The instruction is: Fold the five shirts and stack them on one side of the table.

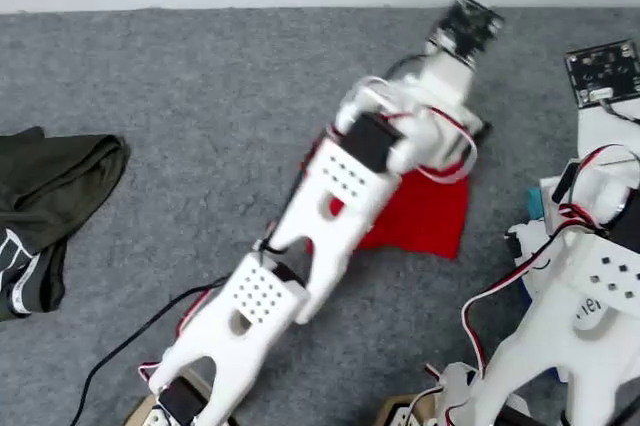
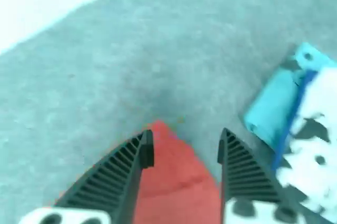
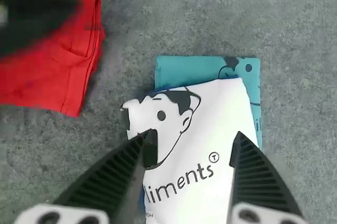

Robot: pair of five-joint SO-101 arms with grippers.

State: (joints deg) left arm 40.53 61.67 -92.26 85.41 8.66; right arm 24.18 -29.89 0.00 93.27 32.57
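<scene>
The grey table (image 1: 200, 76) carries everything. The left arm (image 1: 330, 206) stretches across its middle and covers much of the red shirt (image 1: 425, 211), leaving one side showing. The right arm (image 1: 570, 316) hides most of the stack at the table's right side. Its wrist view shows that stack as a white shirt (image 3: 205, 145) lying on a teal shirt (image 3: 195, 69), with the teal peeking out along two edges. Dark shirts (image 1: 50, 186) lie at the opposite side, cut off by the frame edge; how many cannot be told. The left claw (image 2: 186, 140) is spread over a corner of the red shirt; whether it touches the cloth is unclear. The right claw (image 3: 195, 137) is spread above the white shirt, with the red shirt lying near but apart.
</scene>
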